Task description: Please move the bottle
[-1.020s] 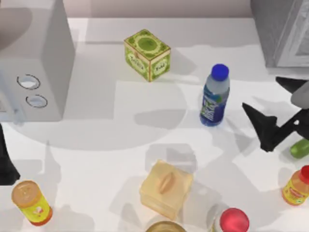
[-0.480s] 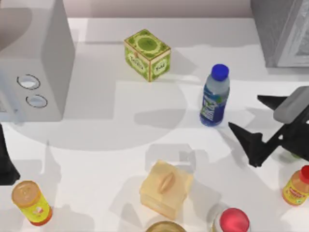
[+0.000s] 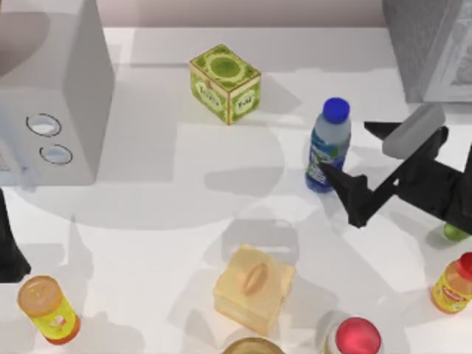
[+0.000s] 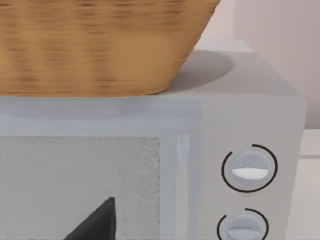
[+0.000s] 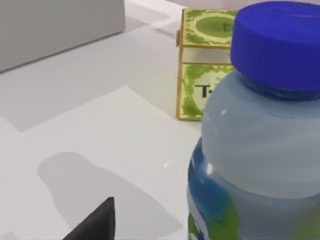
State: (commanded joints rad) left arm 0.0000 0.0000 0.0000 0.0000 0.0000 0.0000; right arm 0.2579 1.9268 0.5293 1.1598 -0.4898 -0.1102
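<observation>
A clear, glossy plastic bottle (image 3: pixel 327 147) with a smooth blue screw cap and a printed blue, green and white label stands on a smooth, matt white desk (image 3: pixel 184 192). Behind the bottle, a green and gold printed box (image 3: pixel 225 83) looks like glossy card. Beside the bottle, the right gripper (image 3: pixel 372 162) is matt black with a grey block on top. A coarse woven wicker basket (image 4: pixel 100 45) rests on a smooth, matt grey microwave (image 4: pixel 200 165) with ringed knobs.
</observation>
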